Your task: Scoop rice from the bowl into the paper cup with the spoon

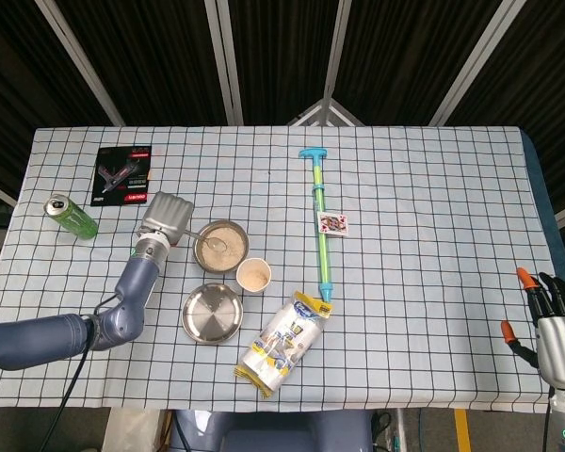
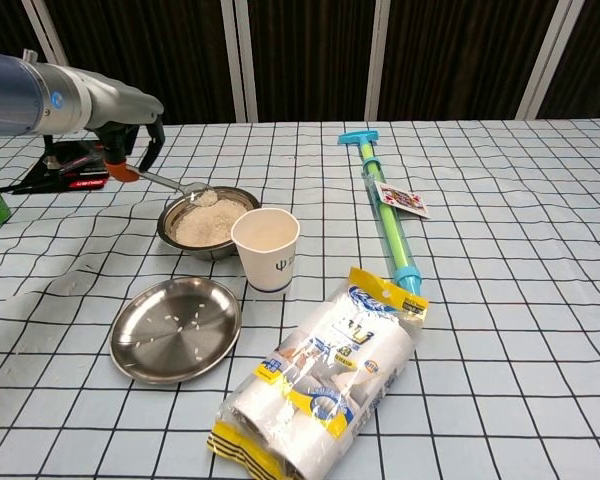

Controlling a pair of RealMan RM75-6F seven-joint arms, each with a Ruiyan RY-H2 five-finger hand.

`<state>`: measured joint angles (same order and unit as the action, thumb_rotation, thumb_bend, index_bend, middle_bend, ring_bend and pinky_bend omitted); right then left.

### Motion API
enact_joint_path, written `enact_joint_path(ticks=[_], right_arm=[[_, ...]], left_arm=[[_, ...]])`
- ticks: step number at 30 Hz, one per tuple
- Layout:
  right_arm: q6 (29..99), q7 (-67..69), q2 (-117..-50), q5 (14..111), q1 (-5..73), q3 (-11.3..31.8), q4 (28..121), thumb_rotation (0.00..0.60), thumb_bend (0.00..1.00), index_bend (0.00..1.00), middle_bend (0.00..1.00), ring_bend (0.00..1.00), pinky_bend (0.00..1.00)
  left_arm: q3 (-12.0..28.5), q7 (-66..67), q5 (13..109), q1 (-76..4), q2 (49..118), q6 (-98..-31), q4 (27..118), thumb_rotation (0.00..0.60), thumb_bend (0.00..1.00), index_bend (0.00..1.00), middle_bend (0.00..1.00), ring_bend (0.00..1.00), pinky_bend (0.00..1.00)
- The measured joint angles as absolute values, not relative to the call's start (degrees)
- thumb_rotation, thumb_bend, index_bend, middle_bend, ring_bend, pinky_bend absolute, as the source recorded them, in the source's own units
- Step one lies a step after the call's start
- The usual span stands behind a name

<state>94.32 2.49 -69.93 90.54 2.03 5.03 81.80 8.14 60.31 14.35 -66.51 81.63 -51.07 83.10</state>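
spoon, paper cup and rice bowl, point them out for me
spoon (image 2: 194,191), chest view, on its rice-loaded scoop.
paper cup (image 2: 267,262), chest view, on its outer wall.
rice bowl (image 1: 234,225), head view, on its far steel rim.

This looks like a robot test lab rather than a home or kitchen. A table under a blue-and-white checked cloth stands against dark pleated curtains hung on slanted white frame bars (a staged enclosure), and it carries unrelated props: a green drink can, a toy water pump, a playing card, and a packaged tool.
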Motion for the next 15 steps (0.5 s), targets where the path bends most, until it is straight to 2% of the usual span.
enact_joint_path(ticks=[15], right_arm=[[94.38,2.47,-69.97,90.56,2.01,5.05,81.82,0.6,0.38,0.07,0.22,0.13,0.14]], left_arm=[[8.41,60.59,14.8,-69.78,80.65,-52.47,88.22,0.6,0.63,0.54,1.0,1.0,1.0]])
